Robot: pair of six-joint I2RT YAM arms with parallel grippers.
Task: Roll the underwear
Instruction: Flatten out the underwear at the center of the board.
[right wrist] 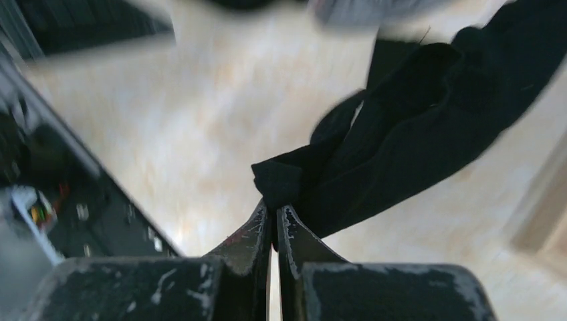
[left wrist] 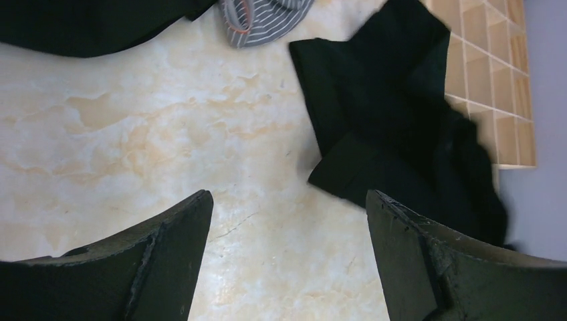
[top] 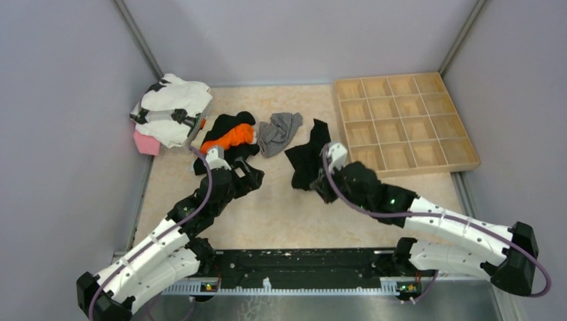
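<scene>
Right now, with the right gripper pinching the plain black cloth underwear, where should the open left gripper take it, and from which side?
On the plain black cloth underwear, probably the free corner nearest the left gripper, approached from the left. It juts toward the open jaws with table showing before it, apart from the bunched end pinched in the right gripper.

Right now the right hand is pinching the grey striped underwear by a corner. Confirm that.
Wrong garment: the right hand is pinching the black underwear by a corner, as the right wrist view shows. The grey striped underwear lies untouched.
</scene>
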